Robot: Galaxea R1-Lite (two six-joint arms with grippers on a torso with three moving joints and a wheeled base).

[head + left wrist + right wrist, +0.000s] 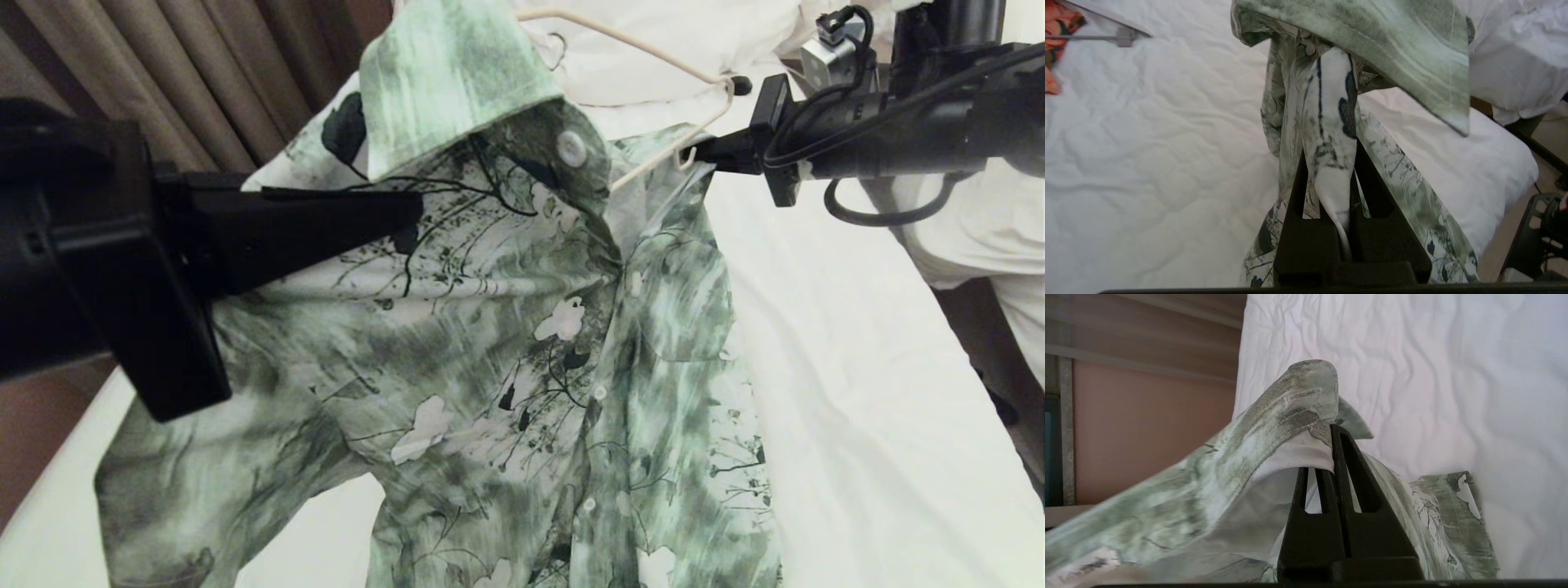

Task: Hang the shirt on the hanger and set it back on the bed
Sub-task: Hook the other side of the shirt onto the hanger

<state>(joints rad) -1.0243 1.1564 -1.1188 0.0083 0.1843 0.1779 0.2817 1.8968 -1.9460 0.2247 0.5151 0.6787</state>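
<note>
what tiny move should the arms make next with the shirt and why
Probably spread the two grips slightly apart to open the collar over the hanger. The left gripper is shut on a bunched fold of the shirt, the right gripper pinches the collar edge beside the hanger wire, and most of the hanger is still bare above the bed.

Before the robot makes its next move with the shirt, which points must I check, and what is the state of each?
1. Left pincer shut on the shirt: ok.
2. Right pincer shut on shirt fabric: ok.
3. Hanger inside the collar: ok, one arm enters the neck opening.
4. Both shoulders seated on hanger: cannot tell.
5. Shirt lifted off the bed: not ok, the lower part seems to lie on it.
</note>
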